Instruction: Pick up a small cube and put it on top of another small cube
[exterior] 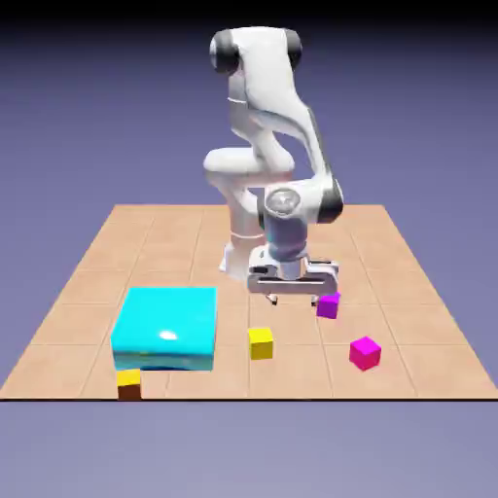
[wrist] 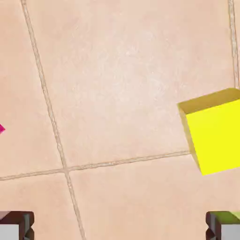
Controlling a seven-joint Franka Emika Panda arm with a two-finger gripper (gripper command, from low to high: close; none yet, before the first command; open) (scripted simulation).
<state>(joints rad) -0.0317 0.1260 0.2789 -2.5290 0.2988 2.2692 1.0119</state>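
Observation:
The small violet-purple cube (exterior: 328, 305) rests on the tiled table, just to the exterior view's right of my gripper (exterior: 299, 294). My gripper hangs low over the table with its jaws wide open and nothing between them. The small bright-yellow cube (exterior: 260, 342) sits a little nearer the front edge. In the hand view the yellow cube (wrist: 214, 133) lies at the right edge, apart from the fingertips (wrist: 17, 226) of my gripper (wrist: 120, 228). The purple cube does not show in the hand view.
A big flat cyan block (exterior: 165, 327) lies at the exterior view's left. An orange-yellow cube (exterior: 128, 383) stands at the front edge below it. A pink-magenta cube (exterior: 365, 352) sits at the right front; a pink sliver (wrist: 1, 129) shows in the hand view.

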